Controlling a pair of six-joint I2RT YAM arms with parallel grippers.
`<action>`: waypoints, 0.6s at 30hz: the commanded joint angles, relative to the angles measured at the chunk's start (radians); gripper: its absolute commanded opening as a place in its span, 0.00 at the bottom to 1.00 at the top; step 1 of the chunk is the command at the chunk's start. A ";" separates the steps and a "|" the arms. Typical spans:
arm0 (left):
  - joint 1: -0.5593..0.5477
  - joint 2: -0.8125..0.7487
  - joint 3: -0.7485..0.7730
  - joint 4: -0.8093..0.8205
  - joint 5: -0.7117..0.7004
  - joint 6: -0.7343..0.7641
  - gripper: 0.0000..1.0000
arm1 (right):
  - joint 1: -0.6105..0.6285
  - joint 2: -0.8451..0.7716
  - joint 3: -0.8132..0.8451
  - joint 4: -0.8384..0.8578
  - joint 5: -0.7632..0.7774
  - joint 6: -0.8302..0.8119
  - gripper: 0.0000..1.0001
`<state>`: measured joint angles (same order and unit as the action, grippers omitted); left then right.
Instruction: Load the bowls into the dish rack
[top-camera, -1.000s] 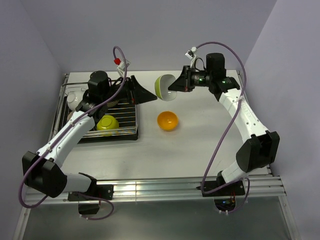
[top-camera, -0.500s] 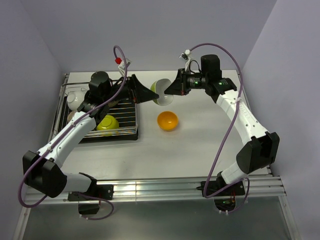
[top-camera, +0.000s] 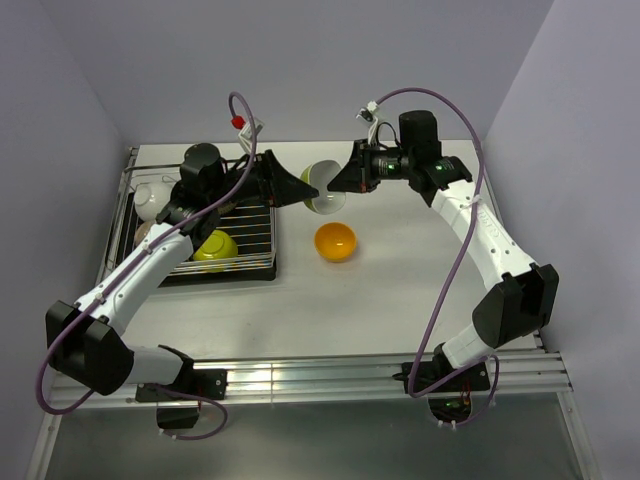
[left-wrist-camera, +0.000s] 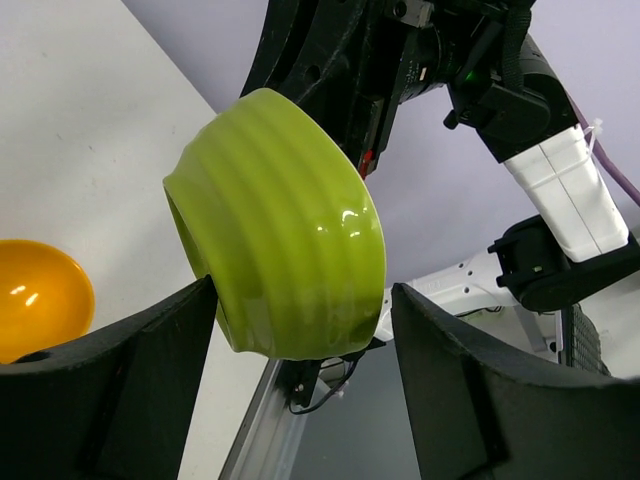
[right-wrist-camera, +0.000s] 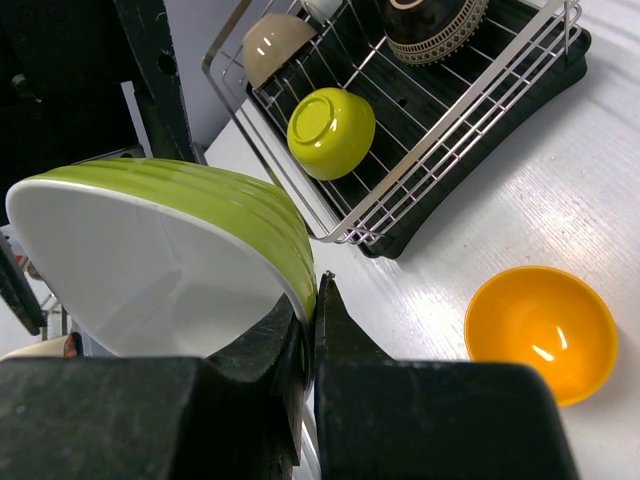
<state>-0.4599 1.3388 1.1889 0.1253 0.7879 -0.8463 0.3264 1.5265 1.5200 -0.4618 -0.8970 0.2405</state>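
My right gripper (top-camera: 338, 182) is shut on the rim of a bowl (top-camera: 324, 189), ribbed green outside and white inside (right-wrist-camera: 170, 260), and holds it in the air. My left gripper (top-camera: 300, 188) is open, and its fingers (left-wrist-camera: 110, 390) stand on either side of that bowl (left-wrist-camera: 285, 250) without touching it. An orange bowl (top-camera: 335, 241) sits upright on the table. The dish rack (top-camera: 272, 262) at the left holds a lime bowl upside down (top-camera: 215, 248), a white bowl (top-camera: 150, 198) and a black patterned bowl (right-wrist-camera: 430, 22).
The rack's wire rim (right-wrist-camera: 450, 130) and black tray lie just left of the orange bowl (right-wrist-camera: 540, 330). A pale bowl (right-wrist-camera: 275, 45) leans at the rack's far end. Walls close in behind and at both sides.
My right arm has carried the green-and-white bowl left and slightly down, bringing it between my left gripper's open fingers. The left arm has barely moved.
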 joint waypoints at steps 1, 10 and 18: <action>-0.008 0.003 0.046 0.004 -0.010 0.036 0.74 | 0.020 -0.035 0.022 0.012 0.001 -0.012 0.00; -0.006 0.003 0.052 -0.041 -0.018 0.078 0.31 | 0.036 -0.017 0.037 -0.009 0.010 -0.026 0.00; 0.006 -0.032 0.014 -0.073 -0.041 0.119 0.00 | 0.036 -0.005 0.048 -0.044 0.030 -0.041 0.48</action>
<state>-0.4587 1.3396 1.1934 0.0383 0.7647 -0.7746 0.3435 1.5291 1.5204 -0.5079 -0.8566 0.2150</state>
